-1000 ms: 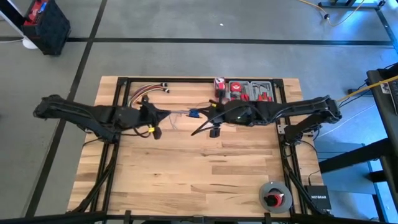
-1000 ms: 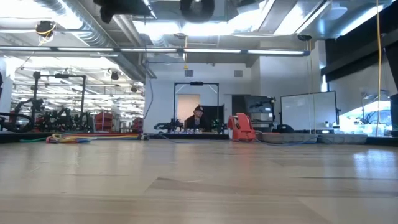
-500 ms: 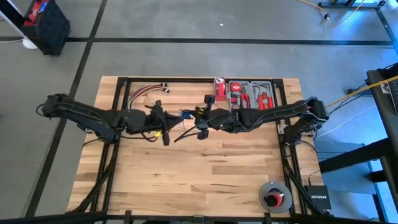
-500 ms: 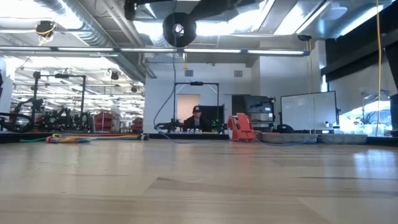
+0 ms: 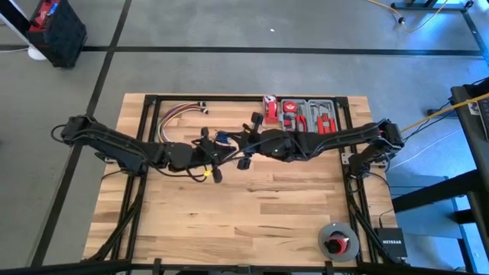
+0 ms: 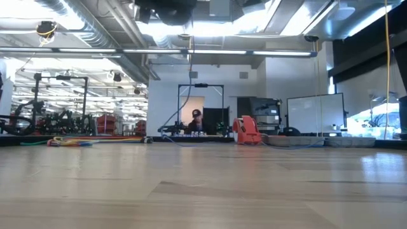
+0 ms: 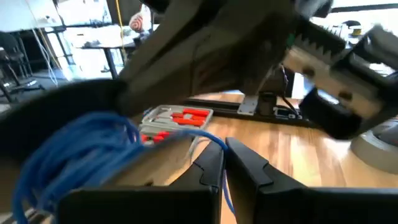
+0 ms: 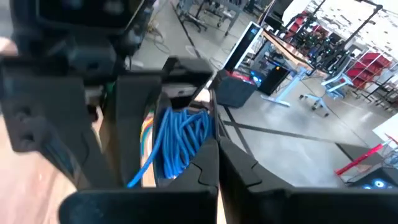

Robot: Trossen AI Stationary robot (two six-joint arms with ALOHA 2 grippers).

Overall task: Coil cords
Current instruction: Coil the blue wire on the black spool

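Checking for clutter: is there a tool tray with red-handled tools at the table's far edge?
Yes, the high view shows a tool tray holding red-handled tools at the table's far edge, right of centre.

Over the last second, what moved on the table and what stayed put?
Both arms swung toward each other: the left gripper and right gripper now meet left of centre, both shut on the blue cord. The tool tray, colored wire bundle and tape roll stayed put.
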